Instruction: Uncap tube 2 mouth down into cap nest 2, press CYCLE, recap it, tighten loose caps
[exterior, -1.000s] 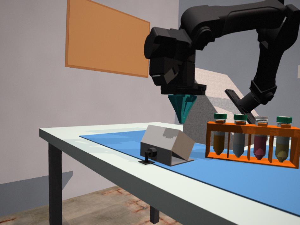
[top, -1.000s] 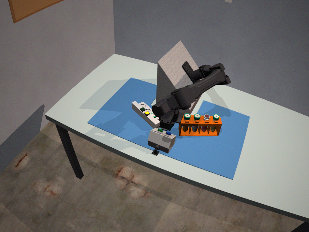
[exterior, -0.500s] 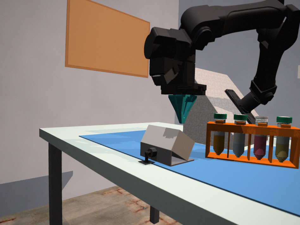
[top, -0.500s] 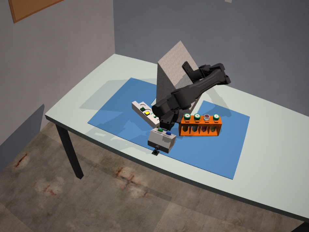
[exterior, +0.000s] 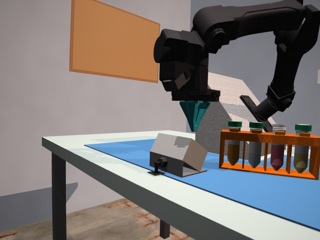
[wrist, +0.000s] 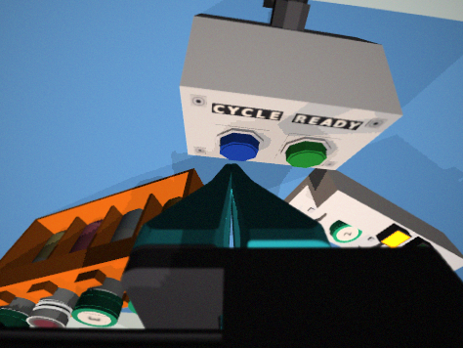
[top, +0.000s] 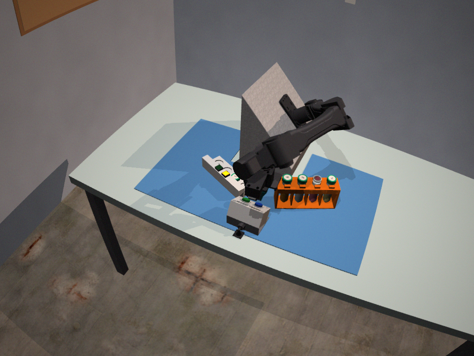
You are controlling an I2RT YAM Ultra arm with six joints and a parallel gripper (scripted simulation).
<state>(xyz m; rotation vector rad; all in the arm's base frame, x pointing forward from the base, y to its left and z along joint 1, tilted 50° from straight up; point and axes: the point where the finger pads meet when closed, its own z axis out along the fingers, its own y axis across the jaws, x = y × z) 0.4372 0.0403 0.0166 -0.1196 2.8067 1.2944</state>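
Note:
My gripper is shut and empty. It hovers a little above the grey key desk. In the wrist view its fingertips point just short of the blue CYCLE key, with the green READY key beside it; both keys stand up. The orange rack holds tube 2 uncapped, its grey thread bare; the other three tubes carry green caps. Tube 2's cap lies in a nest of the white cap tray. The amber lamp is lit; the green lamp is dark.
A tall grey wedge block stands behind the tray and the arm. A small black knob sticks out at the desk's front, near the table edge. The rack stands right of the desk on the blue mat.

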